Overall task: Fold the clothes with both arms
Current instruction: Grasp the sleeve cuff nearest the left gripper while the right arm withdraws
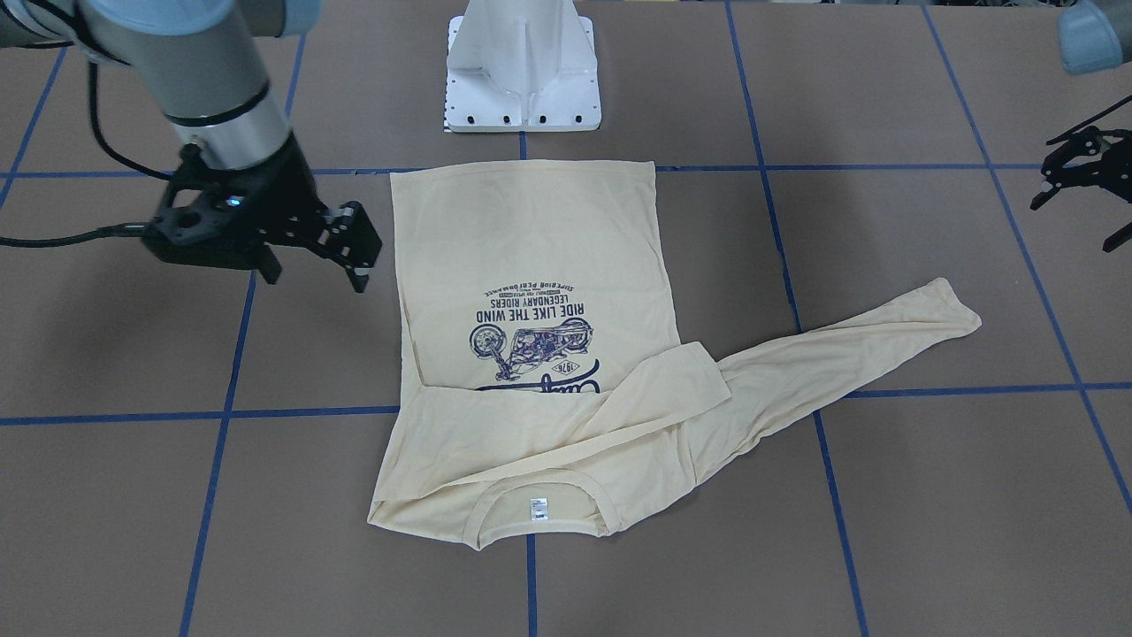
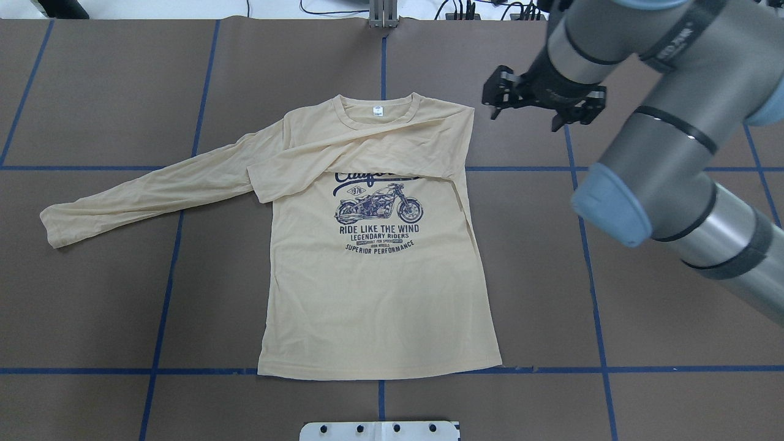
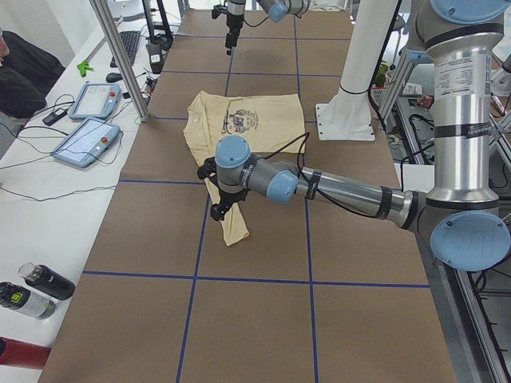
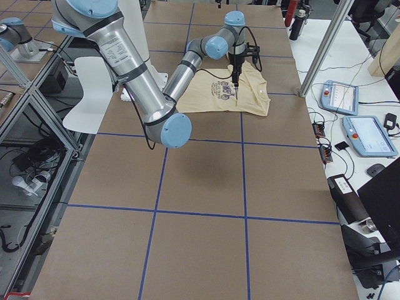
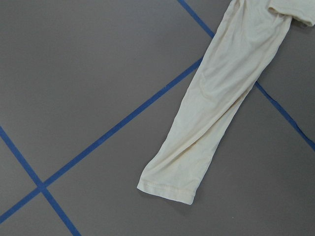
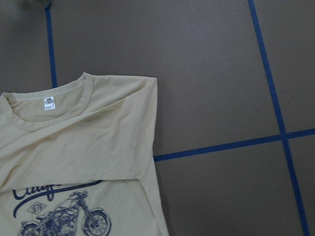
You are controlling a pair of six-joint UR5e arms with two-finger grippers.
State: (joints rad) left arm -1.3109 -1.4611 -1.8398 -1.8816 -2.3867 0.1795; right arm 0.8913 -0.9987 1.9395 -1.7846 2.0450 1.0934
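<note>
The cream-yellow long-sleeved T-shirt (image 2: 373, 294) lies flat on the brown table, navy motorcycle print up, collar and white label at the far side. One sleeve (image 2: 343, 162) is folded across the chest. The other sleeve (image 2: 147, 196) stretches out flat toward my left; its cuff shows in the left wrist view (image 5: 167, 189). My right gripper (image 2: 527, 116) hovers open and empty just beside the folded shoulder (image 6: 142, 108); it also shows in the front view (image 1: 354, 261). My left gripper (image 1: 1077, 208) hovers open and empty above the outstretched sleeve's end (image 3: 231, 227).
The white pedestal base (image 1: 522, 71) stands at the shirt's hem side. Blue tape lines (image 2: 588, 257) grid the table. Two tablets (image 3: 86, 140), a metal post (image 3: 120, 60) and bottles (image 3: 32, 291) sit along the far side table.
</note>
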